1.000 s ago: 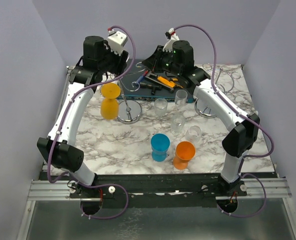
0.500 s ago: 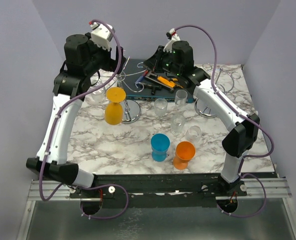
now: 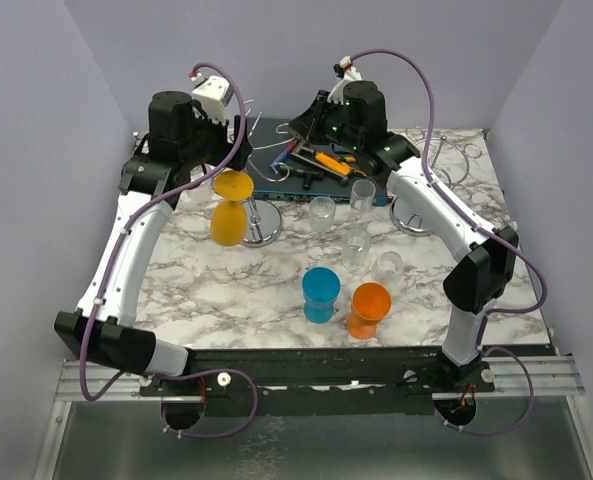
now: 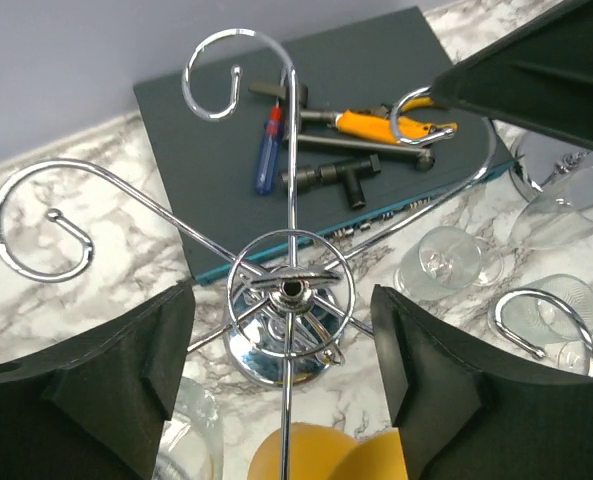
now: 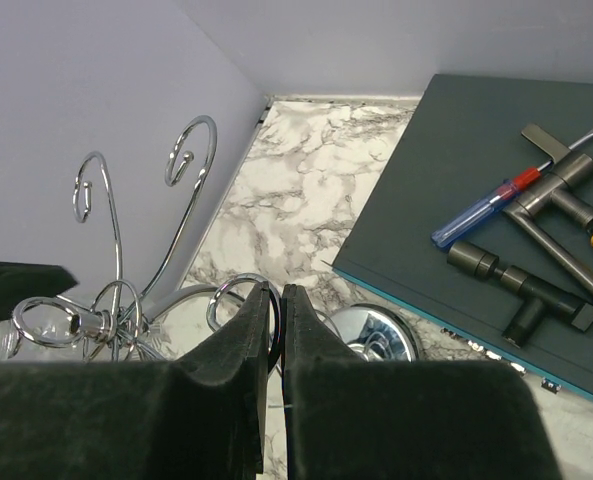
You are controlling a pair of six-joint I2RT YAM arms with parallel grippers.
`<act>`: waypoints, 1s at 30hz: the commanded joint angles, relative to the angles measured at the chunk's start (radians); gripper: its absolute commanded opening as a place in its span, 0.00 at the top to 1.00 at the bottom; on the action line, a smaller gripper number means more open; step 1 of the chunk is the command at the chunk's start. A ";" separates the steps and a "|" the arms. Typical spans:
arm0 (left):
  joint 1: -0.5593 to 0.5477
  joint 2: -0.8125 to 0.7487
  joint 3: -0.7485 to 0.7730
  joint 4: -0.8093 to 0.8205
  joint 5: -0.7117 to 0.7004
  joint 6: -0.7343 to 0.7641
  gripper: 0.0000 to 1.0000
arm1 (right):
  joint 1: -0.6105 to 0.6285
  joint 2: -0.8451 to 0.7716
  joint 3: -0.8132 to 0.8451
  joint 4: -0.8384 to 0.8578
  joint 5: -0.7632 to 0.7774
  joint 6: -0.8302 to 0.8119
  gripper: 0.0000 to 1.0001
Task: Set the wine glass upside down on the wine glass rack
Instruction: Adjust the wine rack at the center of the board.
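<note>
Obs., current frame:

- Your left gripper is released. Its fingers stand wide apart on either side of the hub of the wine glass rack, above it, with nothing between them but chrome wire.
- The wine glass, the orange one, hangs upside down on the rack's near-left side: foot up, bowl down, just beside the chrome base. From the left wrist you see only its orange top at the lower edge.
- Your right gripper is clenched almost flat. A chrome loop sits right at its tips; you cannot tell whether it pinches the wire.
- Edges: the near edge of the dark tray, with tools, runs just behind the rack base. Curled rack arms rise on the left and behind your left fingers.
- Room: clear glasses crowd the rack's right side; the blue cup and orange cup stand toward the front. Bare table lies front-left of the glass
</note>
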 commanded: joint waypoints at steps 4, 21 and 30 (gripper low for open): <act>0.002 0.082 0.062 -0.010 0.009 -0.083 0.37 | 0.034 0.045 -0.041 -0.169 -0.033 -0.019 0.99; -0.013 0.107 0.163 -0.009 -0.040 -0.041 1.00 | 0.037 0.021 -0.092 -0.160 -0.097 0.016 0.99; -0.035 0.089 0.184 -0.002 -0.008 -0.048 1.00 | 0.038 0.010 -0.125 -0.162 -0.097 0.017 0.99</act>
